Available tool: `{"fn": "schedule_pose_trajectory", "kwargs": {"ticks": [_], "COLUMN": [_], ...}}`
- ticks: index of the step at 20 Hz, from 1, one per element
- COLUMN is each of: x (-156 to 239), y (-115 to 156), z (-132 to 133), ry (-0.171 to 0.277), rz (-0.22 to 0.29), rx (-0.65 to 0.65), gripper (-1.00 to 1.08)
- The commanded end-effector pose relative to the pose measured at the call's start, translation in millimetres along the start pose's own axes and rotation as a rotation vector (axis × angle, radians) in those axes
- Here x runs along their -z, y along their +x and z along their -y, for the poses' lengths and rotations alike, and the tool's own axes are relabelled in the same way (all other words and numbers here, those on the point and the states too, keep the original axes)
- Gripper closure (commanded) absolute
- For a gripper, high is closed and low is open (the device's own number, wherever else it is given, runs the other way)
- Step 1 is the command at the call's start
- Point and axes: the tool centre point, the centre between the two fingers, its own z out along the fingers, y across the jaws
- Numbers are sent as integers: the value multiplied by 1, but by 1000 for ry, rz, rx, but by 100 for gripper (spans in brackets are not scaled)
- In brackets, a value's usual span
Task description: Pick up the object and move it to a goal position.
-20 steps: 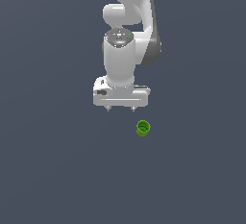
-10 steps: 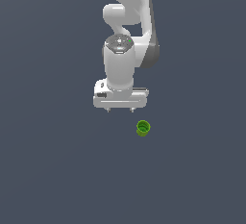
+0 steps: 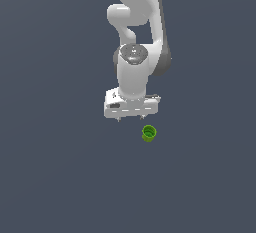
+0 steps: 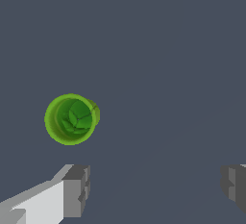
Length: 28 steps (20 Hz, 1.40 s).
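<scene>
The object, a small bright green cup (image 3: 148,133) with a hollow top, stands upright on the dark grey floor. It also shows in the wrist view (image 4: 71,118), seen from above. My white gripper (image 3: 131,119) hangs above the floor, a little toward the exterior view's left of the cup and apart from it. In the wrist view the gripper (image 4: 156,189) is open and empty, its two grey fingertips (image 4: 77,189) wide apart, with the cup lying outside the gap between them.
The flat dark grey floor (image 3: 60,177) spreads all around. No other object shows in either view.
The gripper has shifted slightly toward the exterior view's right, nearer the cup, and the wrist has turned a little. The cup has not moved.
</scene>
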Motion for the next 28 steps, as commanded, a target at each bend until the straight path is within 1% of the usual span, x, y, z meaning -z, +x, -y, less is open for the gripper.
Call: {"fn": "schedule_pose_trajectory", "kwargs": {"ticks": [1,7,12,15,20,28], "x": [-11,-42,-57,-60,-63,-101], "y": [5,18,23,24,23,22], "z": [15,59,80,85,85,86], "ry": [1,8,15,17,17,17], "rz": [4,11,14,14,15,15], "rx": [62,243,328,348,343,348], "gripper": [-92,-92,-92,-92,-92,-92]}}
